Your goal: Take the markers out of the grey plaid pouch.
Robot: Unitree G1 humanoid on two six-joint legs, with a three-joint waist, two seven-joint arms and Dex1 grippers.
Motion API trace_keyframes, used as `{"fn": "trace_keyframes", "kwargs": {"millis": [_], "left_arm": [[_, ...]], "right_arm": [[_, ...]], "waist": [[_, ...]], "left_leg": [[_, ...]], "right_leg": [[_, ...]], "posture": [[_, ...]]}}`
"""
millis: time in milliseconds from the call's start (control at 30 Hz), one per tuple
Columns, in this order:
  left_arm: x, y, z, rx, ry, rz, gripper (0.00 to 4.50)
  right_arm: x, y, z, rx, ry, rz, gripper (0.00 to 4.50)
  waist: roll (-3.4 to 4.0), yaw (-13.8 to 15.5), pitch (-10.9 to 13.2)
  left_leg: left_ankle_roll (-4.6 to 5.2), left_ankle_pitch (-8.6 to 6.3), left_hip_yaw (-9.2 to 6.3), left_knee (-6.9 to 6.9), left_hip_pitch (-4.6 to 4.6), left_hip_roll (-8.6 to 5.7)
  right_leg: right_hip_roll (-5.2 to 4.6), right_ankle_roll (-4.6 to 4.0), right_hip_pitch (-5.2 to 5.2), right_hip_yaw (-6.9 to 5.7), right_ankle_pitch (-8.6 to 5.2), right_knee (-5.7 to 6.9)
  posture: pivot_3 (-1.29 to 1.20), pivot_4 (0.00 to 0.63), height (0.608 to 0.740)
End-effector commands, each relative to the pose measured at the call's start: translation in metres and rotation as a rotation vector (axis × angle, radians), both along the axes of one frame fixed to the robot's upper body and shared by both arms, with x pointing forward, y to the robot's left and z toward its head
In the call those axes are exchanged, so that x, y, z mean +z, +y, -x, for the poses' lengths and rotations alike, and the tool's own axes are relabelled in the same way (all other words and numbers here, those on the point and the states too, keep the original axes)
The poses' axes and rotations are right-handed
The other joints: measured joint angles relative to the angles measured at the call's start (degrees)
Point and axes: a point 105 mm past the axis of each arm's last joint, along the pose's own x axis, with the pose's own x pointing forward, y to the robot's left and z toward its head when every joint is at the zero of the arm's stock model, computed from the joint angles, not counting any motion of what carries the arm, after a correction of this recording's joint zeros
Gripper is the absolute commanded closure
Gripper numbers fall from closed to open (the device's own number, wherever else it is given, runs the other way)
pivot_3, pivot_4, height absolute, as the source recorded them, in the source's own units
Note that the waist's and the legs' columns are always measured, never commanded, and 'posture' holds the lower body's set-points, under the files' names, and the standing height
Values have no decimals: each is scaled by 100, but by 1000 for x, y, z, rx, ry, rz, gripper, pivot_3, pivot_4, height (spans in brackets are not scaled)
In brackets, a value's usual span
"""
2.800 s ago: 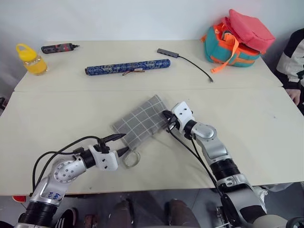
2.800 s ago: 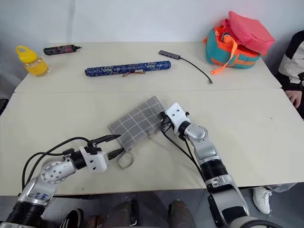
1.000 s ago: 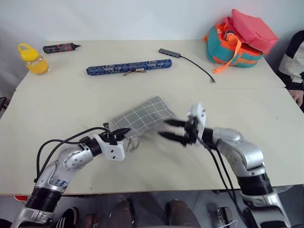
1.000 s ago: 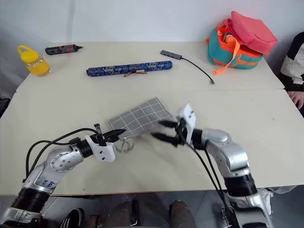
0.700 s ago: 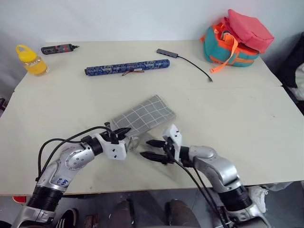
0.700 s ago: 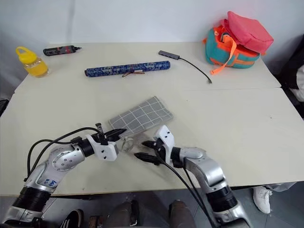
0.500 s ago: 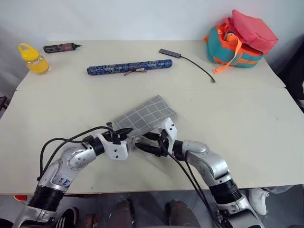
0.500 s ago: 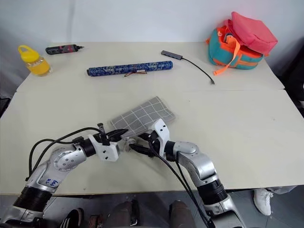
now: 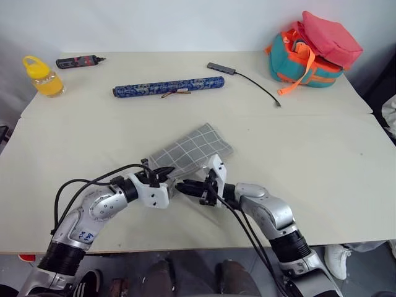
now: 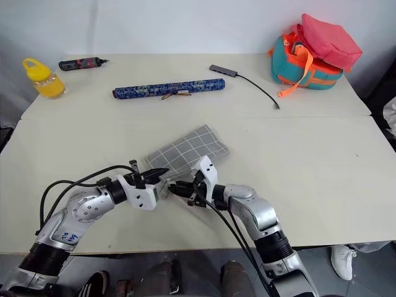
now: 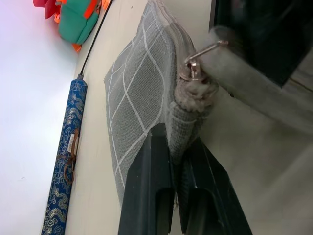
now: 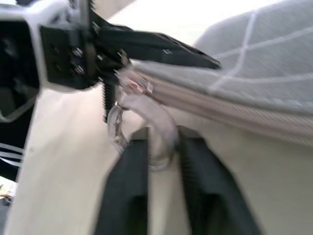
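The grey plaid pouch [image 9: 193,147] lies on the table with its near corner lifted. My left gripper [image 9: 163,172] is shut on that corner, and in the left wrist view the fabric sits pinched between the gripper's [image 11: 177,147] black fingers. The pouch's zip looks closed along its edge [image 11: 171,29]. My right gripper [image 9: 180,185] points left, tip to tip with the left one, and is closing on the ring pull [image 12: 152,128] that hangs from the zip. The markers are hidden.
A long blue patterned roll [image 9: 167,87] lies behind the pouch. At the far left stand a yellow bottle [image 9: 41,75] and a black-and-red tool [image 9: 77,61]. A grey hub with a cable [image 9: 220,68] and a teal-orange bag [image 9: 312,49] sit at the back right.
My right gripper swung left from the pouch's right edge to the ring pull and is closing on it. The left gripper closed on the pouch corner.
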Motion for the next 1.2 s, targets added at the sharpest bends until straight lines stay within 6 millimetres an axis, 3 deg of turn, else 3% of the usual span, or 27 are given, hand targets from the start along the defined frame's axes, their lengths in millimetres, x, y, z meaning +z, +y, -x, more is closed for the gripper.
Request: {"fn": "trace_keyframes", "kwargs": {"millis": [33,233,567,733,867,1000,1167,1200], "left_arm": [[2,-9,5,-31,-13,5,4500],[1,-5,6,-26,-10,2,4500],[9,17,21,-39,24,47,4500],[16,36,27,-16,40,107,4500],[21,45,28,-2,58,167,4500],[24,46,29,-10,66,194,4500],[21,42,28,-21,82,221,4500],[20,41,27,-22,87,235,4500]], "right_arm": [[9,6,4,16,-5,-47,4477],[8,-2,-2,-25,-33,-21,4477],[11,-81,-44,-199,-158,167,4477],[16,-130,-67,-303,-209,271,4477],[17,-155,-77,-356,-235,325,4477],[18,-162,-81,-374,-257,342,4477],[18,-151,-74,-325,-253,315,4477],[21,-148,-73,-318,-235,286,4306]], "waist": [[-1,0,0],[-1,0,0],[-2,-8,0],[-3,-41,1],[-3,-70,1],[-3,-140,1],[-3,-156,1],[-3,-155,1]], "left_leg": [[0,-1,0,2,0,2],[-5,-13,6,20,-2,15],[-5,-21,19,27,-1,32],[-14,-29,28,29,0,52],[-15,-37,43,37,1,61],[-16,-37,78,38,2,64],[-16,-37,86,41,5,65],[-16,-37,86,42,5,65]], "right_leg": [[1,0,0,1,0,0],[14,0,-1,9,0,4],[28,-1,-9,31,0,0],[51,-2,-24,60,1,-1],[56,-2,-26,71,1,-5],[60,-2,-27,78,1,-6],[61,-2,-27,87,1,-6],[62,-2,-27,87,1,-5]], "posture": [[0,150,740],[0,150,740],[0,150,740],[0,150,740],[0,150,740],[0,150,740],[0,150,740],[0,150,740]]}}
